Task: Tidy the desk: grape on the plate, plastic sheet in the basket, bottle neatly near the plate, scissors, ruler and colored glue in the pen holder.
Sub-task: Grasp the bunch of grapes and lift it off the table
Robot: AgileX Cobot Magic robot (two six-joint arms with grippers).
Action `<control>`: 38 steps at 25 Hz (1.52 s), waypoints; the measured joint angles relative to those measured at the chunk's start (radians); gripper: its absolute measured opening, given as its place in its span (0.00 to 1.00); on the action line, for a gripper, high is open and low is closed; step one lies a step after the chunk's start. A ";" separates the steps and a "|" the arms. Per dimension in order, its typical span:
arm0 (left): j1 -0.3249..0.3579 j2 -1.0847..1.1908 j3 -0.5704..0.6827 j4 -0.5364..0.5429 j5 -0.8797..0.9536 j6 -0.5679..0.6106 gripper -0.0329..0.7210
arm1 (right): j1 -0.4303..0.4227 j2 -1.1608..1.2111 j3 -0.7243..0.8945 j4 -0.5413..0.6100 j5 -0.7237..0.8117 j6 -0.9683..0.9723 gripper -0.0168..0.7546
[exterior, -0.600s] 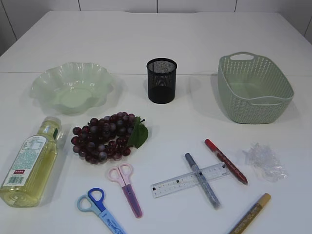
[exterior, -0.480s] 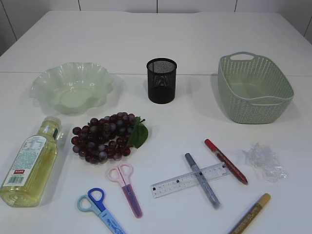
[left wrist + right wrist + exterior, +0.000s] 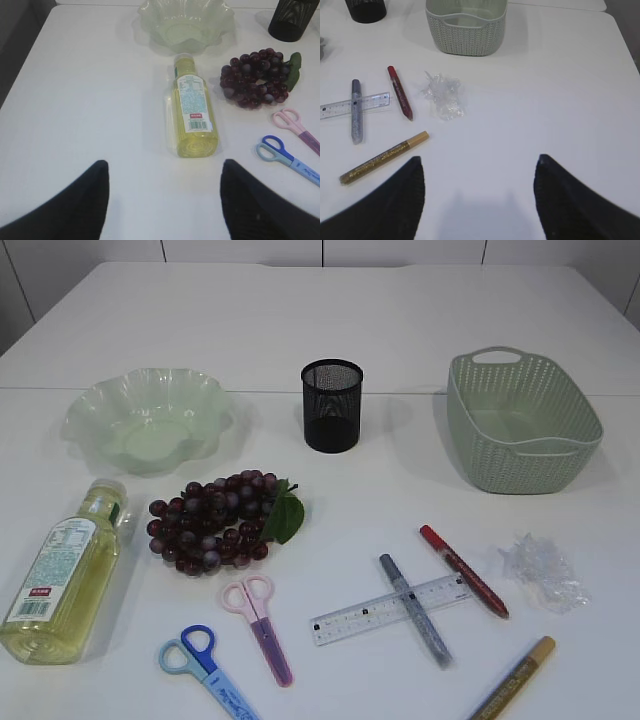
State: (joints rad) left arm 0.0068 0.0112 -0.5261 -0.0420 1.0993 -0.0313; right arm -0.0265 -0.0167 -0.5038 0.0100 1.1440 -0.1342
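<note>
White worktop (image 3: 400, 310), nothing sorted yet.

Green basket (image 3: 522, 422) at back right, upright and holding nothing. Scalloped green plate (image 3: 148, 420) at back left, likewise bare.

Bottle (image 3: 62, 575) of yellow liquid lying on its side at front left, cap toward the plate; probably needs standing up near the plate rather than a long carry.

Bunch of grapes (image 3: 213, 522) with a leaf just in front of the plate, a short lift away.

Black mesh pen holder (image 3: 331, 405) upright at back centre, between plate and basket, within reach of either arm.

Clear ruler (image 3: 390, 610) flat at front centre, with a silver glue pen (image 3: 415, 610) lying across it; pen likely to be taken first. Red glue pen (image 3: 463, 571) just right of these, gold glue pen (image 3: 512, 680) at the front edge. Pink scissors (image 3: 259, 627) and blue scissors (image 3: 207, 666) flat, front left of the ruler, closed.

Crumpled plastic sheet (image 3: 545, 572) on the right, in front of the basket, just right of the red glue pen.

Left gripper (image 3: 165, 200) wide and holding nothing, hovering above the worktop short of the bottle's base. Right gripper (image 3: 479, 200) equally wide and bare, short of the plastic sheet and gold pen. Both seemingly poised for a first pick.
</note>
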 joint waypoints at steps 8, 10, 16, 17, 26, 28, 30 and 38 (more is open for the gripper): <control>0.000 0.000 0.000 0.000 0.000 0.000 0.71 | 0.000 0.000 0.000 0.000 0.000 0.000 0.71; 0.000 0.000 0.000 0.000 0.000 0.000 0.70 | 0.000 0.000 0.000 0.000 0.000 0.000 0.71; 0.000 0.000 0.000 0.000 0.000 0.000 0.69 | 0.000 0.000 0.000 0.000 0.000 0.000 0.71; 0.000 0.000 0.000 0.000 0.000 0.000 0.69 | 0.000 0.000 0.000 0.000 0.000 0.000 0.71; 0.000 0.000 0.000 -0.008 -0.002 0.000 0.69 | 0.000 0.000 -0.007 0.002 -0.024 0.023 0.71; 0.000 0.009 -0.008 -0.020 -0.008 0.000 0.69 | 0.000 0.000 -0.012 0.005 -0.062 0.061 0.71; 0.000 0.035 -0.027 -0.029 -0.016 0.000 0.69 | 0.000 -0.002 -0.016 0.008 -0.104 0.089 0.71; 0.000 0.322 -0.092 -0.069 -0.235 0.000 0.67 | 0.000 0.157 -0.081 0.099 -0.146 0.113 0.68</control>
State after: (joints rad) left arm 0.0068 0.3329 -0.6177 -0.1109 0.8646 -0.0313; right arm -0.0265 0.1402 -0.5847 0.1090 0.9983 -0.0213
